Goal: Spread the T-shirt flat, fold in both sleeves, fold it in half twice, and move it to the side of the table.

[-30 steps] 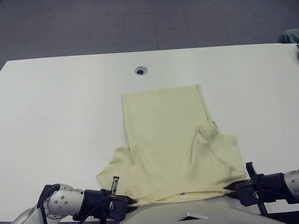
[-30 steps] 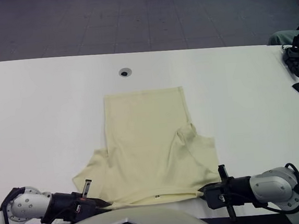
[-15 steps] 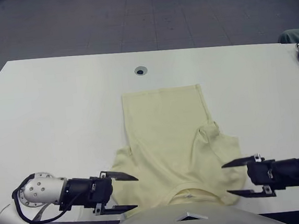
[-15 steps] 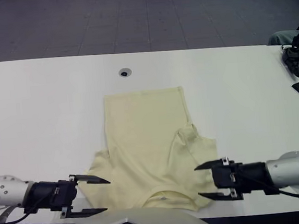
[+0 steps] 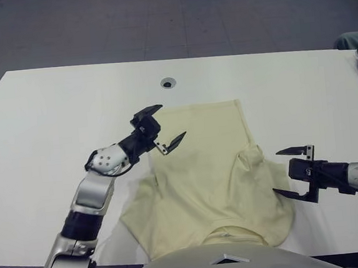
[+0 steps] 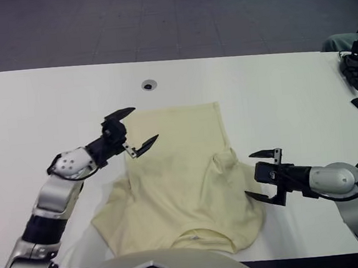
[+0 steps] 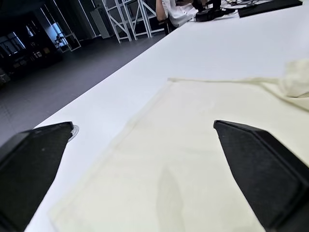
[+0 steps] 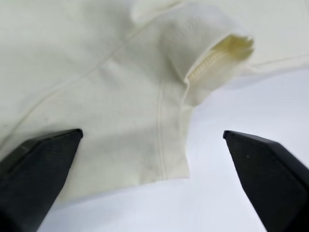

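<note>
The white counter (image 5: 52,120) spans the view from side to side. On it, in the middle and toward the near edge, lies the pale yellow T-shirt (image 5: 201,169), its straight hem pointing away and its collar (image 5: 225,233) at the near edge. The far half lies smooth and narrow. The near half is wider and rumpled, with loose cloth bulging out on both sides.

The left gripper (image 5: 171,120) is at the shirt's far left corner, over the edge of the cloth, its 2 fingers spread wide and holding nothing. In the left wrist view the flat hem runs between the 2 dark fingertips.

The right gripper (image 5: 276,172) sits low just beside the shirt's right edge, its 2 fingers also spread apart and empty. Close in front of it the right sleeve (image 8: 217,53) is bunched up, its stitched opening gaping.

A small round grommet (image 5: 168,83) is set in the counter beyond the hem.
</note>
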{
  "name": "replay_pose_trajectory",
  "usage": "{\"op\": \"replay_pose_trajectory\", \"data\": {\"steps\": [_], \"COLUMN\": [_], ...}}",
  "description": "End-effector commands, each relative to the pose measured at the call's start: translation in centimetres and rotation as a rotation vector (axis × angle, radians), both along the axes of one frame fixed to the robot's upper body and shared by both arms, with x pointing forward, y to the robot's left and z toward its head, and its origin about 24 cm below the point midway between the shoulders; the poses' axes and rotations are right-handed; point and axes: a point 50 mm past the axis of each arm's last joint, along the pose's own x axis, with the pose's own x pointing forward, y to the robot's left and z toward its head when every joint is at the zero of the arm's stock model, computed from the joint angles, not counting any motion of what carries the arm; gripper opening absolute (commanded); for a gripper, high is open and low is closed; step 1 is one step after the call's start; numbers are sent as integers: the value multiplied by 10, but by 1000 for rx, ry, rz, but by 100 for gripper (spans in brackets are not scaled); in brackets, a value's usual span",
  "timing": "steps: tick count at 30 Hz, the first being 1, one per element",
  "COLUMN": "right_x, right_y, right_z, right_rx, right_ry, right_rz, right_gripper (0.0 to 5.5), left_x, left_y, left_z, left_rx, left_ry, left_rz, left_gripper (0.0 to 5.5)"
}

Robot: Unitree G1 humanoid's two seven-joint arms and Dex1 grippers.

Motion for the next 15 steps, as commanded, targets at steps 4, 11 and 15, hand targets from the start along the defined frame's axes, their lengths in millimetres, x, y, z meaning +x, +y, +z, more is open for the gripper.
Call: {"op": "replay_pose_trajectory", "data": {"steps": [4, 11, 15], "right_x": [-19, -31, -31], "right_y": [-14, -13, -11], "right_z": [-20, -2, 6], "right_rx": [-150, -166, -175], "right_ry": [104, 136, 151], "right_rz": [2, 35, 44], "right_gripper": [538, 538, 538], "left_x": [27, 41, 49], "left_y": [-8, -1, 2], "left_z": [-48, -65, -63], "left_rx": [235, 305, 309], "left_ry": [63, 68, 24], "left_rz": [67, 117, 162], "left_gripper": [540, 540, 540]}}
